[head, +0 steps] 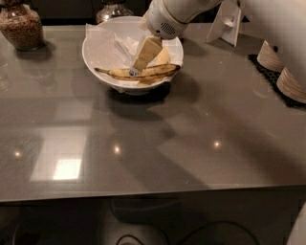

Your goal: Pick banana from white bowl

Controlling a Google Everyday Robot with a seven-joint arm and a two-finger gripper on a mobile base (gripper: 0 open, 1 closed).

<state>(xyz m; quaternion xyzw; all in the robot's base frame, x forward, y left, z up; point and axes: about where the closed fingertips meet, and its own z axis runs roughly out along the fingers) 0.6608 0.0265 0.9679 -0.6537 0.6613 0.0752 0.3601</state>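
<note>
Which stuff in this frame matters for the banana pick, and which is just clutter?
Job:
long speckled yellow banana
large round white paper-lined bowl holding it
pincer, down inside the bowl at the banana

Clutter:
glass jar of brown grains
stacked beige paper cups
white folded card
second glass jar behind the bowl

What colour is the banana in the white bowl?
The banana is yellow, brown-speckled, dark-tipped, in the camera view; the gripper is at its middle.
</note>
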